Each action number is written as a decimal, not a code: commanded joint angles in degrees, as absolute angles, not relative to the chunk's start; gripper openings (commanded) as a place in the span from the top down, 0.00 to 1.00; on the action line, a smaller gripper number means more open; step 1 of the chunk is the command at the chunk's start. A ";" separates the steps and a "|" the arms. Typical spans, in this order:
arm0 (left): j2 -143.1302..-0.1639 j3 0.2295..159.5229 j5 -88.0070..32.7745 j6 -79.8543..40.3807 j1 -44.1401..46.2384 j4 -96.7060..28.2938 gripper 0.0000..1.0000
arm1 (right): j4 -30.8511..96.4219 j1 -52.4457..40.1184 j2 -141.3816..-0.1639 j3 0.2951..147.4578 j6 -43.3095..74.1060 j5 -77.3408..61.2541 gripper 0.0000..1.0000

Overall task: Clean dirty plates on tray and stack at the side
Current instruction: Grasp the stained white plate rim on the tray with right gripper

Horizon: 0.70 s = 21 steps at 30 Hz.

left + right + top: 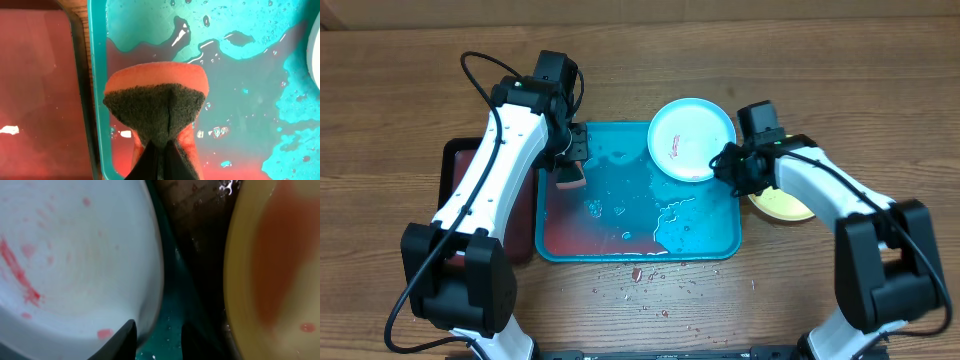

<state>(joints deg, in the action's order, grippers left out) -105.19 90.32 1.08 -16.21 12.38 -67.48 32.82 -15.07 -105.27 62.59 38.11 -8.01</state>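
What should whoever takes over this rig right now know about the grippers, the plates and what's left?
Left gripper: shut on the sponge, over the left side of the teal tray.
Right gripper: open, fingers either side of the pale plate's right rim, not clamped.
Pale plate: at the tray's back right corner, with red smears.
Yellow plate: on the table right of the tray, with a reddish patch.
Third plate: not in view.
Done: no plate looks clean, and no stack is visible.
Left: scrub both plates, then stack them at the side. Reddish water lies in the tray.
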 commanded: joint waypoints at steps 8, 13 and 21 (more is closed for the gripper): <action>-105.65 90.06 0.40 -16.73 12.49 -67.42 0.96 | 37.67 -23.42 -105.62 63.61 31.48 -11.40 0.82; -105.65 90.06 0.40 -16.73 12.49 -67.40 0.96 | 44.71 -27.90 -105.45 64.58 29.04 -15.79 0.84; -105.65 90.06 0.40 -16.73 12.49 -67.26 0.96 | 49.80 -28.69 -105.45 70.46 20.53 -11.31 0.58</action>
<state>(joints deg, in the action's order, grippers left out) -105.19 90.30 1.08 -16.21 12.38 -67.46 49.80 -29.28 -105.75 66.61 25.89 -14.48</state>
